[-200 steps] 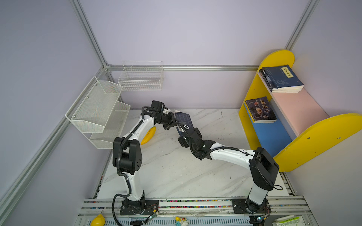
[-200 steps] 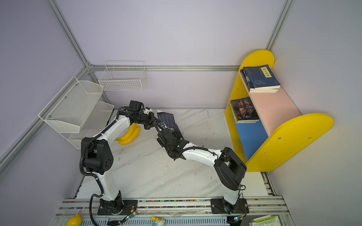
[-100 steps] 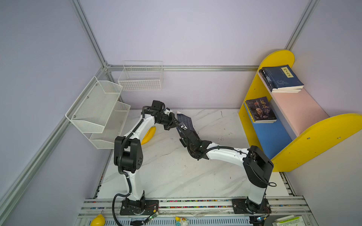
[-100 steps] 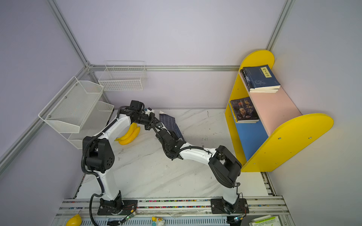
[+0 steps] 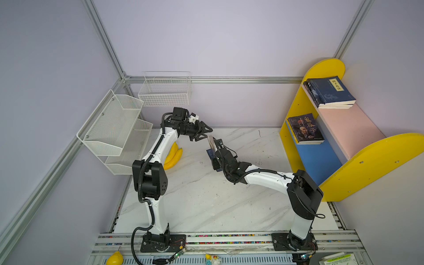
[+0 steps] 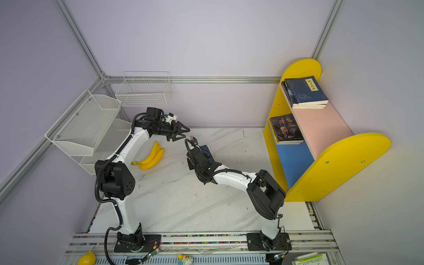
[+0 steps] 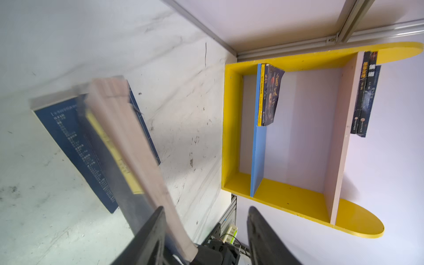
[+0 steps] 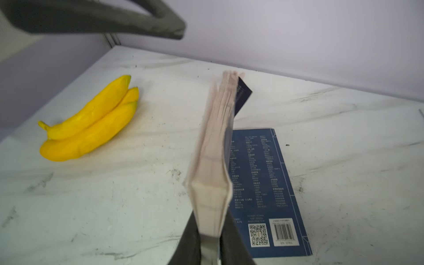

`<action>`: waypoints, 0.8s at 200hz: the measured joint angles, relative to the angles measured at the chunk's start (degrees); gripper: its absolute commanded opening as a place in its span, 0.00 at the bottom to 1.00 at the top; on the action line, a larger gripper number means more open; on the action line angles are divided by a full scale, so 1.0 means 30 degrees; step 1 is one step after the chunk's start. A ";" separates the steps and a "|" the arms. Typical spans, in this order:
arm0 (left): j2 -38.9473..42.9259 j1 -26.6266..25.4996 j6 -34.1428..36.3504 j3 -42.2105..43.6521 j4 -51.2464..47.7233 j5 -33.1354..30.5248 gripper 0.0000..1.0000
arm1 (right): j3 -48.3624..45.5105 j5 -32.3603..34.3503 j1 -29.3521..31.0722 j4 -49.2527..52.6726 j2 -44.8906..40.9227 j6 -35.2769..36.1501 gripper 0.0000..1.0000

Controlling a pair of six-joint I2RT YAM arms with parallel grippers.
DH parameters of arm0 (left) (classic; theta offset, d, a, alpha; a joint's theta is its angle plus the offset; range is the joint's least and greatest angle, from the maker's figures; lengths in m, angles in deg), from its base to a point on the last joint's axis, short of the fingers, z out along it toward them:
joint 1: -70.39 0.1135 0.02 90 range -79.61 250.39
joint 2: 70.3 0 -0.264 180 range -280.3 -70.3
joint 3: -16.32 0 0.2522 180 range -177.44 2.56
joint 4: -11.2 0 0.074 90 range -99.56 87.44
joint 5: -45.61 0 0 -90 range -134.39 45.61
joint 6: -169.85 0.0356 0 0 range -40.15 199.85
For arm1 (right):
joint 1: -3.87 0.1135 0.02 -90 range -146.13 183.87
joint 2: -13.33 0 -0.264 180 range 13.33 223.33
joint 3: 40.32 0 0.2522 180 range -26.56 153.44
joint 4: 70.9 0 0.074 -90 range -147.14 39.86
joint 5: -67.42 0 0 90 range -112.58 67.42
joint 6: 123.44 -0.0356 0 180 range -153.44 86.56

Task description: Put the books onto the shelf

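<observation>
My right gripper is shut on a navy book held on edge above the table, its page edges toward the right wrist camera. In both top views that book stands between the two grippers. My left gripper is open just beside the book, with nothing between its fingers. A second navy book lies flat, back cover up, under the held one. The shelf stands at the right, with navy books on its pink board and a dark book on its blue board.
Yellow bananas lie on the marble table left of the books. A white mesh rack and a white wire basket hang on the left and back walls.
My right gripper has shut on the raised book. The left gripper has opened, let go of it and drawn slightly back.
</observation>
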 measured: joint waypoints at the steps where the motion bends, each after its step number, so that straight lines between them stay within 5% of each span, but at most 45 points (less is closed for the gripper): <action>1: 0.0000 0.0022 -0.0007 0.0000 0.0000 -0.0015 0.61 | -0.0029 -0.0058 -0.0051 -0.0022 -0.0036 -0.0087 0.18; 30: 0.0860 0.0466 -0.0189 0.1137 0.1239 -0.0634 0.65 | -0.1872 -0.2805 -0.3169 -0.1384 -0.1982 -0.4160 0.17; 80: 0.4874 0.0379 -0.5348 1.1446 1.0171 -0.0386 0.66 | -0.4124 -0.6703 -0.7169 -0.3854 -0.3548 -0.9500 0.17; 119: 0.4291 0.0044 -0.7694 1.3493 1.3413 -0.0998 0.66 | -0.3971 -0.8218 -0.7220 -0.4284 -0.1741 -1.1045 0.42; 160: 0.4189 -0.1530 -0.8080 1.3493 1.4994 -0.2535 0.64 | -0.1967 -0.7482 -0.7482 -0.2317 0.1144 -0.9559 0.56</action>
